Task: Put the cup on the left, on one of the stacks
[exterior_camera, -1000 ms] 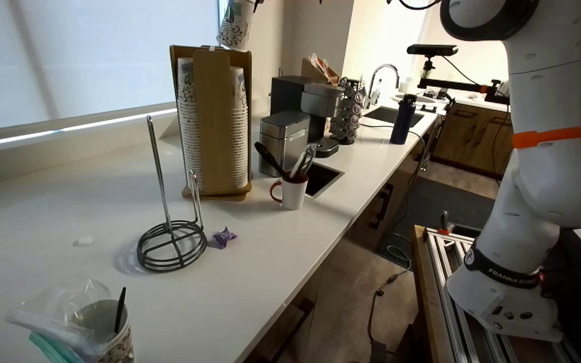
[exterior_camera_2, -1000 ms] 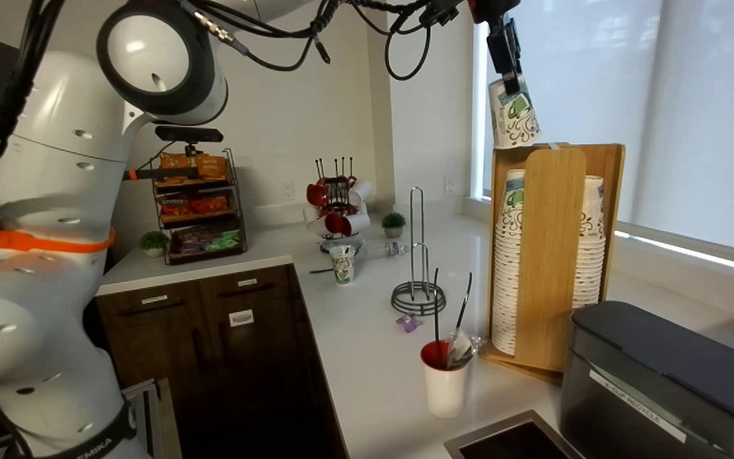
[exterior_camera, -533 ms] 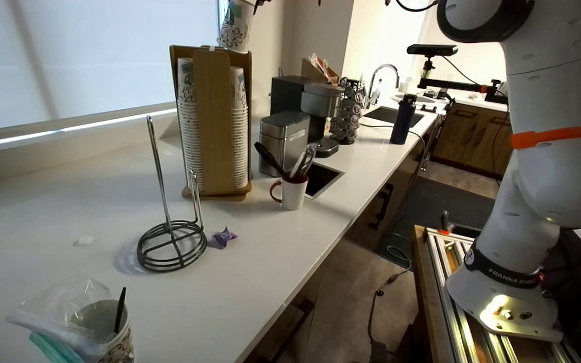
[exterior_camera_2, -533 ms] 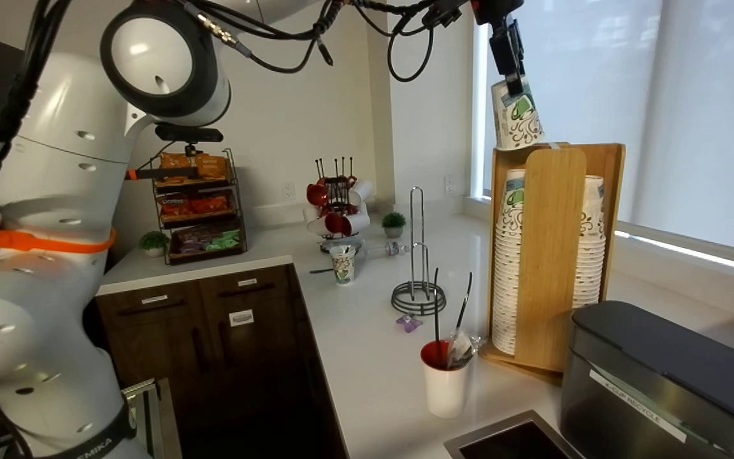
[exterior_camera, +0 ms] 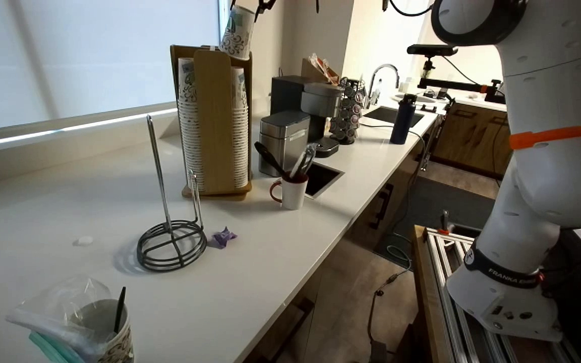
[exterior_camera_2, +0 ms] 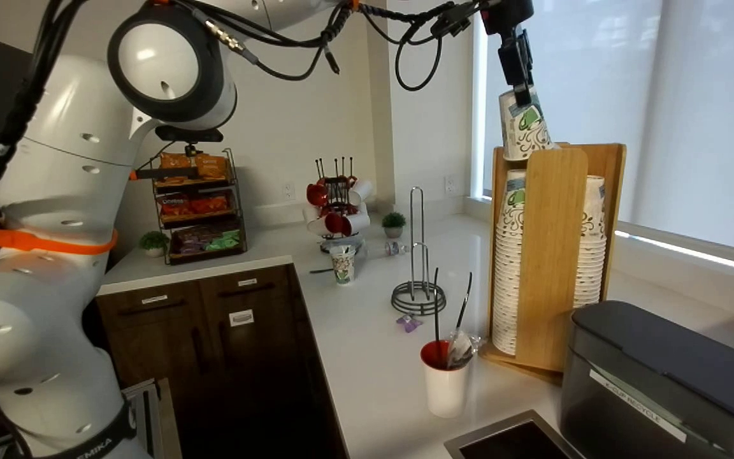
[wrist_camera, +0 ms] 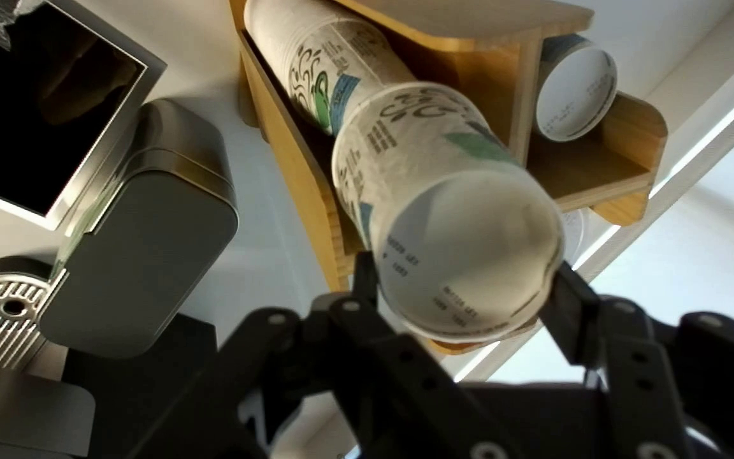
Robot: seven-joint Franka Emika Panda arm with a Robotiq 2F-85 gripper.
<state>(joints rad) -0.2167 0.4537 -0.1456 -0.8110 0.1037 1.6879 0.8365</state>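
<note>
My gripper (wrist_camera: 466, 290) is shut on a white patterned paper cup (wrist_camera: 475, 255), one finger on each side near its base. The cup is upside down and slightly tilted, its base facing the wrist camera. It also shows in both exterior views (exterior_camera: 237, 33) (exterior_camera_2: 525, 127), with the gripper (exterior_camera_2: 521, 94) above it. The cup is just over the top of the wooden cup holder (exterior_camera_2: 548, 268), above a stack of cups (exterior_camera_2: 508, 274). That stack (wrist_camera: 335, 70) shows partly behind the cup in the wrist view. Its top is hidden there, so I cannot tell the gap. Another stack (exterior_camera_2: 590, 255) stands beyond the post.
A steel bin (exterior_camera_2: 660, 370) stands beside the holder. A mug with utensils (exterior_camera: 293, 194) and a wire stand (exterior_camera: 172, 247) are on the counter in front. A coffee machine (exterior_camera: 321, 106) is behind the bin. The window blind (exterior_camera: 94, 55) is close behind the holder.
The gripper and held cup have moved down toward the holder, and slightly right in an exterior view. The cup's rim is now lower, close to the holder's top. Holder and stacks have not moved.
</note>
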